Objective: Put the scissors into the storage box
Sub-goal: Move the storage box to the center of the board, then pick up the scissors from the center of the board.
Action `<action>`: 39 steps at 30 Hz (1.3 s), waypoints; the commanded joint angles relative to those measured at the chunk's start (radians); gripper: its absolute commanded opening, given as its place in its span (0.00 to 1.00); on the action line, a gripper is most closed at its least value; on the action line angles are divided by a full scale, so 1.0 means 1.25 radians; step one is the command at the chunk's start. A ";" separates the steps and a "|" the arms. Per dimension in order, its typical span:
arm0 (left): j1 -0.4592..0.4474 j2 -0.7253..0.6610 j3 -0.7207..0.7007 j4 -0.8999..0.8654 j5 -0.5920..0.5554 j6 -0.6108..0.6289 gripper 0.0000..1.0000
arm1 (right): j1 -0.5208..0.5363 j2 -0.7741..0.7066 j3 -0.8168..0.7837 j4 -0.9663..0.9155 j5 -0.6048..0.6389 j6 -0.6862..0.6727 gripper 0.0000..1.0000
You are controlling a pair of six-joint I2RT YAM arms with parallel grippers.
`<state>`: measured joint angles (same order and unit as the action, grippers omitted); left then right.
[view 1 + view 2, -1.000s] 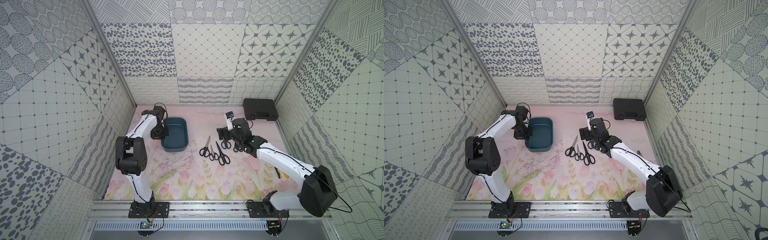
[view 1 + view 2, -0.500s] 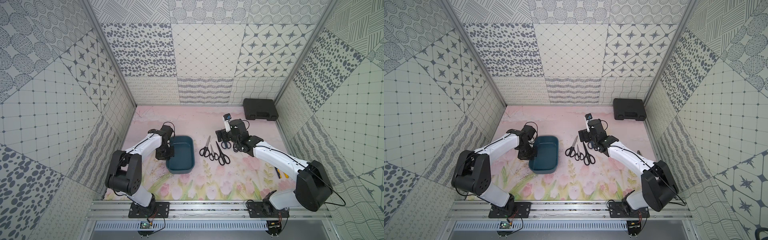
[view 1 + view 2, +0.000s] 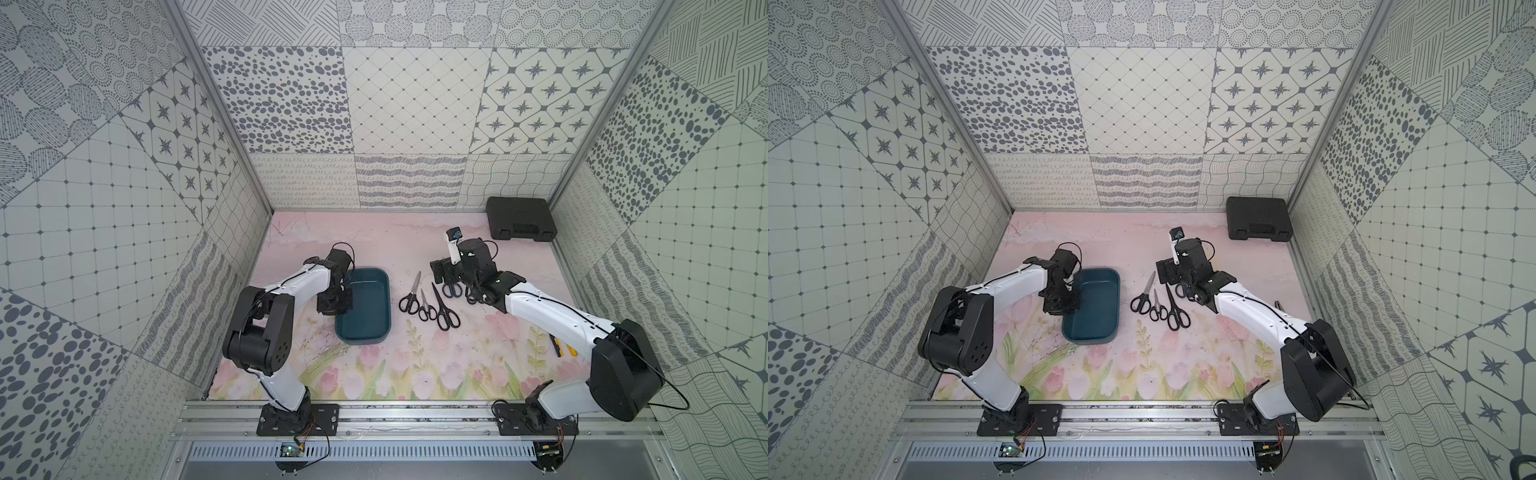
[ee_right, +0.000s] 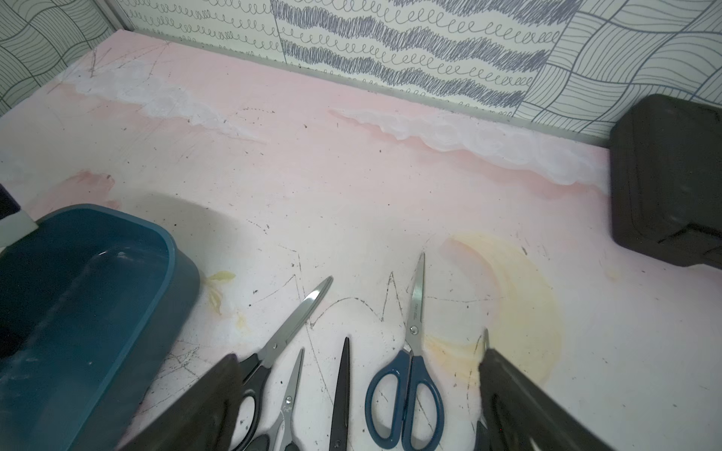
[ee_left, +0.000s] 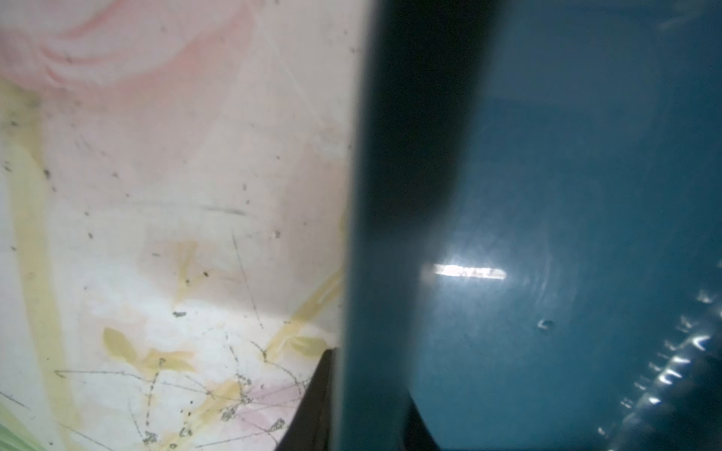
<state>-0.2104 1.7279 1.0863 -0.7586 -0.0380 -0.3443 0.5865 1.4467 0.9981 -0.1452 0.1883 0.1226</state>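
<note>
Five scissors (image 3: 426,306), none boxed yet, lie side by side on the pink floral mat (image 3: 415,365). Blades point away from the arm bases, handles toward them; long axes roughly parallel, slightly fanned. The dark-blue-handled pair (image 4: 406,375) sits between the spread fingers of the right gripper (image 4: 359,355): jaws wide, nothing held. Right arm clearly nearer.

The dark teal plastic storage box (image 3: 365,305) is empty and sits near the scissors, on the left arm's side. The left gripper (image 3: 334,302) straddles the box's long wall; clamped or loosened, cannot tell.

Hidden: the fifth pair (image 4: 484,343) is mostly behind a right finger (image 4: 519,390), only its blade tip showing. Handles are cut off in the right wrist view. In both top views the right gripper covers the blue pair's blades.
</note>
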 commanded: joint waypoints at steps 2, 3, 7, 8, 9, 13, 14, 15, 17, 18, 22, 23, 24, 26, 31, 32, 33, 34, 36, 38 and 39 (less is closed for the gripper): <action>-0.003 0.008 0.027 -0.002 -0.054 0.001 0.31 | -0.003 -0.014 -0.008 0.030 0.004 -0.002 0.97; -0.003 0.003 0.033 -0.008 -0.057 0.000 0.35 | -0.003 -0.014 -0.010 0.030 0.008 -0.004 0.97; -0.010 -0.031 0.065 -0.045 -0.068 -0.002 0.47 | -0.003 -0.015 -0.010 0.028 0.014 -0.007 0.97; -0.011 -0.044 0.076 -0.059 -0.077 -0.005 0.60 | -0.003 -0.016 -0.011 0.028 0.012 -0.005 0.97; -0.013 -0.060 0.091 -0.077 -0.087 -0.013 0.77 | -0.003 -0.017 -0.012 0.031 0.012 -0.004 0.97; -0.024 -0.161 0.143 -0.105 -0.101 -0.042 0.99 | -0.003 -0.019 -0.020 0.042 0.017 -0.008 0.97; -0.032 -0.187 0.161 -0.108 -0.111 -0.052 0.99 | -0.003 -0.020 -0.022 0.042 0.021 -0.009 0.97; -0.047 -0.214 0.178 -0.110 -0.126 -0.059 0.98 | -0.003 -0.022 -0.026 0.044 0.028 -0.019 0.97; -0.094 -0.248 0.211 -0.103 -0.156 -0.065 0.91 | -0.003 -0.042 -0.046 0.057 0.024 -0.042 0.97; -0.125 -0.251 0.231 -0.099 -0.156 -0.061 0.87 | -0.003 -0.056 -0.063 0.071 0.021 -0.055 0.97; -0.234 -0.147 0.364 -0.174 -0.110 -0.049 0.70 | 0.001 -0.167 -0.180 0.159 0.093 -0.070 0.96; -0.266 -0.097 0.405 -0.202 -0.110 -0.045 0.66 | 0.002 -0.208 -0.229 0.200 0.120 -0.063 0.96; -0.302 -0.049 0.440 -0.223 -0.110 -0.035 0.63 | 0.002 -0.250 -0.275 0.235 0.129 -0.073 0.97; -0.351 0.041 0.508 -0.256 -0.103 -0.030 0.61 | 0.005 -0.317 -0.339 0.267 0.140 -0.083 0.97; -0.415 0.238 0.656 -0.301 -0.028 -0.043 0.61 | 0.013 -0.418 -0.439 0.278 0.062 -0.134 0.97; -0.417 0.266 0.678 -0.301 -0.017 -0.044 0.61 | 0.022 -0.422 -0.440 0.262 0.036 -0.142 0.96; -0.418 0.292 0.698 -0.302 -0.008 -0.044 0.61 | 0.036 -0.428 -0.450 0.263 0.004 -0.158 0.96; -0.418 0.311 0.711 -0.303 -0.005 -0.043 0.62 | 0.046 -0.432 -0.461 0.276 -0.009 -0.164 0.96; -0.419 0.349 0.740 -0.305 0.003 -0.040 0.62 | 0.069 -0.437 -0.497 0.319 0.006 -0.156 0.97; -0.421 0.398 0.782 -0.327 0.008 -0.036 0.62 | 0.071 -0.444 -0.512 0.335 0.014 -0.150 0.97; -0.421 0.418 0.801 -0.343 0.007 -0.036 0.62 | 0.071 -0.447 -0.514 0.336 0.016 -0.160 0.97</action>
<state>-0.7254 2.1349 1.9785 -1.0481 -0.0887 -0.3923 0.6701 0.9119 0.3771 0.1864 0.2211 -0.0494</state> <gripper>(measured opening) 0.621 0.965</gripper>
